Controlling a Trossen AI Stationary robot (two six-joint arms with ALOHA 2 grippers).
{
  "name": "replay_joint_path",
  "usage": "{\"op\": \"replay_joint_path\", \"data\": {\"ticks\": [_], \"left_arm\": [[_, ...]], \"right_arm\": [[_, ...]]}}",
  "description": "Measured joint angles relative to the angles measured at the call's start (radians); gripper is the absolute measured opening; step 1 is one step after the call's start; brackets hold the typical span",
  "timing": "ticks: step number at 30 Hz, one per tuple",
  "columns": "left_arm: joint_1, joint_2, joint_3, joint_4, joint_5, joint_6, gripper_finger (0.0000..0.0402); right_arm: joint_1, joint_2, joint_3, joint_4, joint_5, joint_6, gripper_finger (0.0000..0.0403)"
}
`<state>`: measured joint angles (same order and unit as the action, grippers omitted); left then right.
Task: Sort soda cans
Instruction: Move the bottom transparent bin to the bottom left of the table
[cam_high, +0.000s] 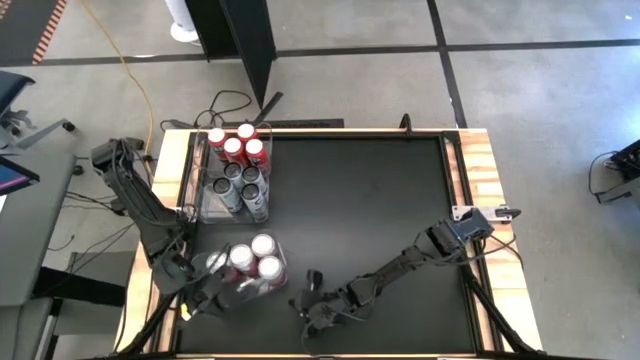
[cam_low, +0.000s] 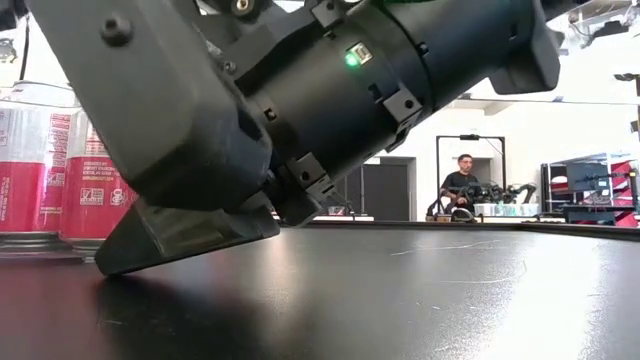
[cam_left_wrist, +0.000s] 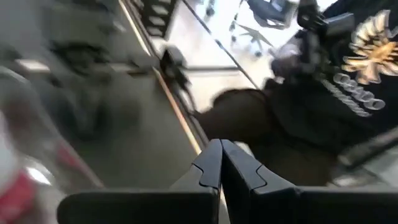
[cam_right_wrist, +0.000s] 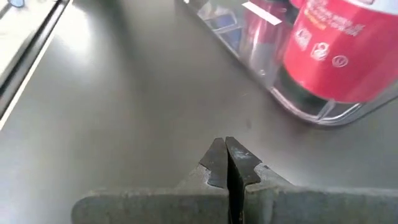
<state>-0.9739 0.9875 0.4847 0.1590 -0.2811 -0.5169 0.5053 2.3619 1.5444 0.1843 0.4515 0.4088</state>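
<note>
The sorting looks finished, or between picks: every can sits inside a clear tub, none loose on the black tabletop (cam_high: 370, 210), and neither claw holds anything.

At the near-left corner the left claw (cam_high: 203, 300) is moving, pinched shut and empty, touching or just beside the near tub (cam_high: 283, 281). That tub holds about four white-and-red cans (cam_high: 262, 246); the arm may hide more. The far tub (cam_high: 203, 212) at the left edge holds four red cans (cam_high: 246, 132) in its far half and about four dark cans (cam_high: 240, 185) in its near half.

Further right, the right claw (cam_high: 312, 310) lies low by the near edge, fingers pressed together, empty, just beside the near tub. If any can remains, the next move calls for opening and lifting first.
</note>
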Motion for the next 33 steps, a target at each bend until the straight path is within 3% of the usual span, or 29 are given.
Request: {"op": "replay_joint_path", "data": {"ticks": [5,23,33], "left_arm": [[-0.015,0.076,0.041,-0.071,0.075,-0.145,0.0],[-0.015,0.48,0.537,-0.893,0.142,-0.605,0.0],[-0.013,0.604,0.646,-1.054,0.161,-0.741,0.0]], "right_arm": [[-0.016,0.0,0.0,0.002,0.009,-0.015,0.0007],[-0.026,-0.001,0.0,0.0,0.021,-0.026,0.0007],[-0.026,-0.003,0.001,0.001,0.021,-0.041,0.0007]]}}
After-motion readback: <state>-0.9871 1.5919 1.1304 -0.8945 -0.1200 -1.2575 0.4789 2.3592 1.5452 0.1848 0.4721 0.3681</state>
